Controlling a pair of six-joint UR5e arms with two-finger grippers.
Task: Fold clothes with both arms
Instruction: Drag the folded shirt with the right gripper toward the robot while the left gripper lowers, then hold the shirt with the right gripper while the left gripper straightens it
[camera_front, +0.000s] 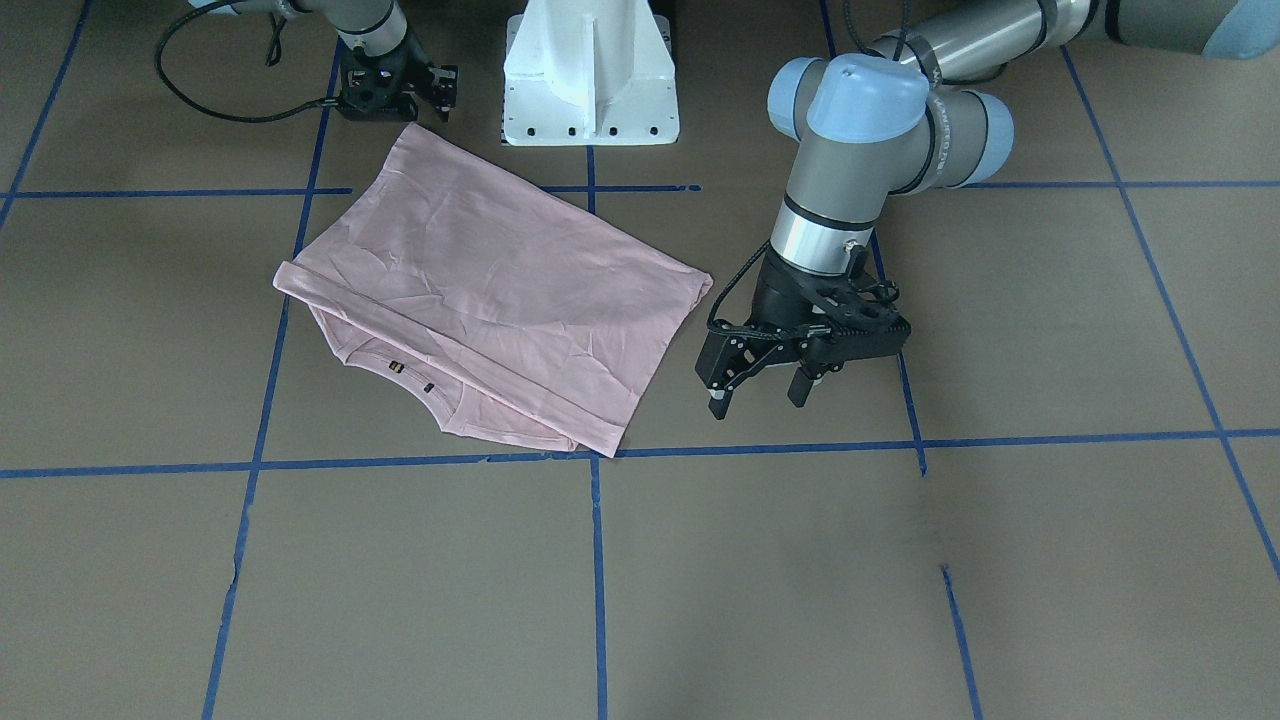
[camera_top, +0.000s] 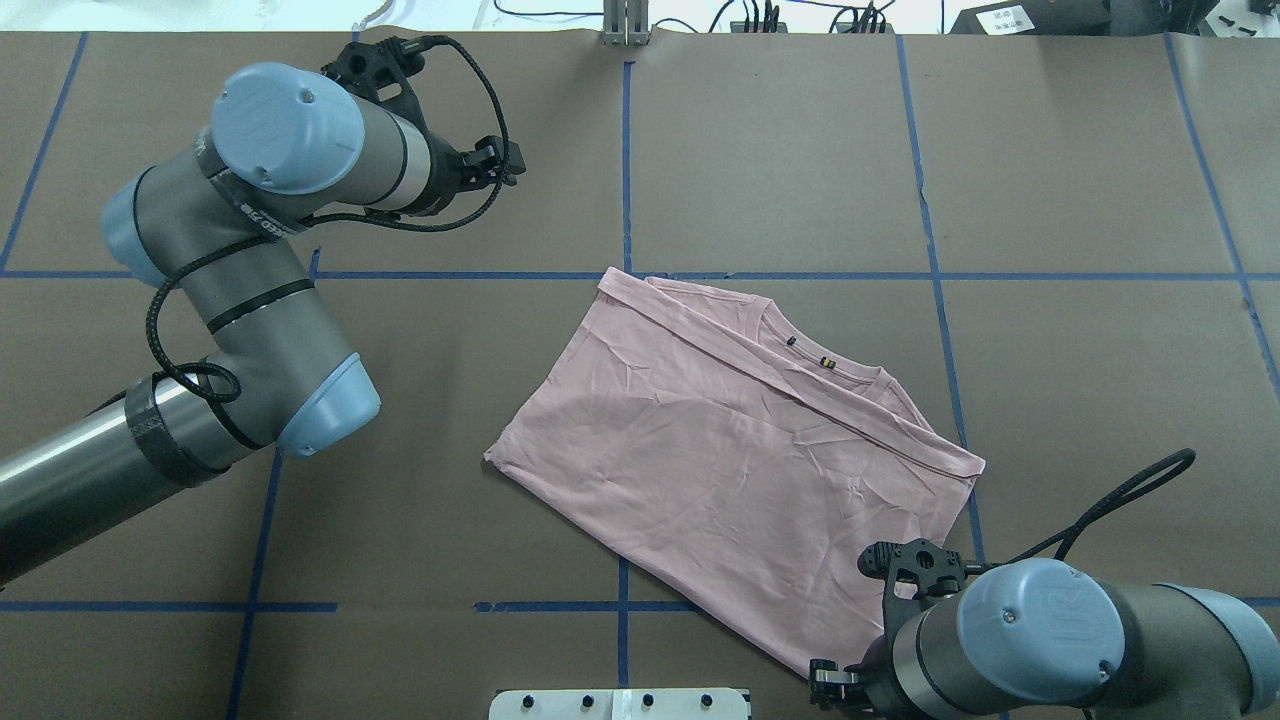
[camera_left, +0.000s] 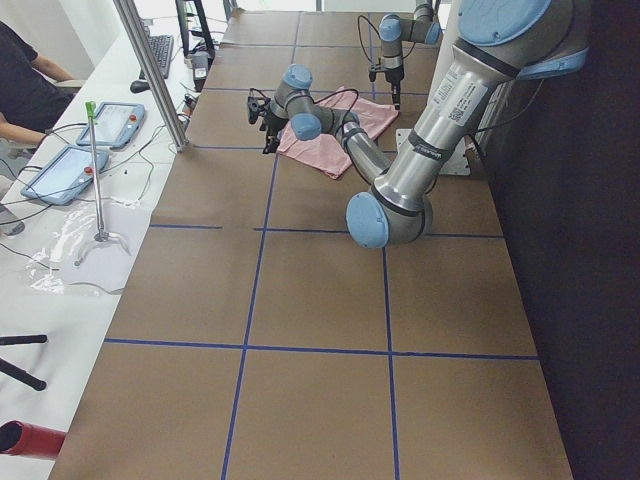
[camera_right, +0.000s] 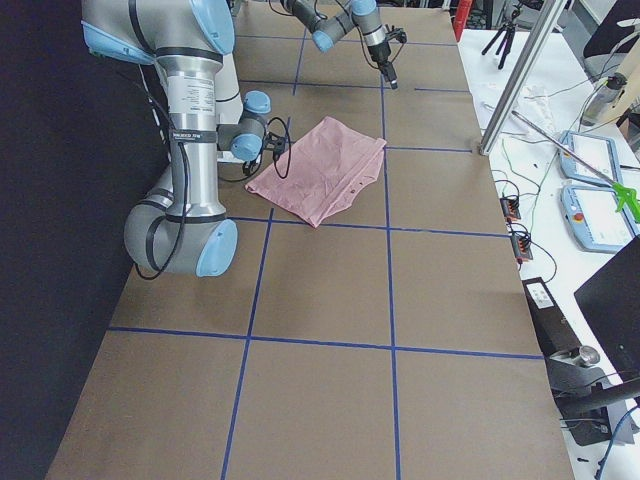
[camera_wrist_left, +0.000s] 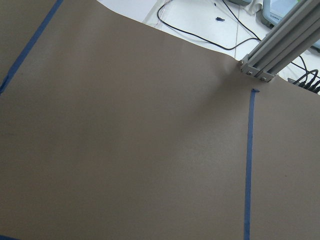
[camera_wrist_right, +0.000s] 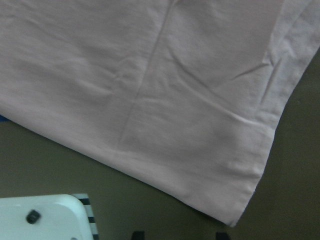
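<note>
Pale pink short-sleeved cotton T-shirt (camera_wrist_right: 150, 100) fills the right wrist view. One corner (camera_wrist_right: 235, 217) sits just ahead of the black fingertips (camera_wrist_right: 137, 235) of the right arm's black two-finger gripper (camera_front: 400, 98). Those fingers are about half open, nothing between them, low over the cloth edge.

Shirt lies flat on the brown paper-covered table (camera_front: 900, 600), doubled over. Collar (camera_front: 400, 365) pokes out under the top layer, on the side away from the right fingers.

Long axis runs diagonally, from the corner at the right fingers toward the short edge facing the left arm's black two-finger gripper (camera_front: 757, 397). Left fingers are wide apart and also empty. They hang off the cloth beside that short edge, not touching, and look raised. The left wrist camera sees mostly bare paper and blue tape (camera_wrist_left: 248, 165).

Right gripper is clearly the nearer one. Judging by this, a further fold needs the left fingers brought in and down to the far short edge, so both ends lift together.
</note>
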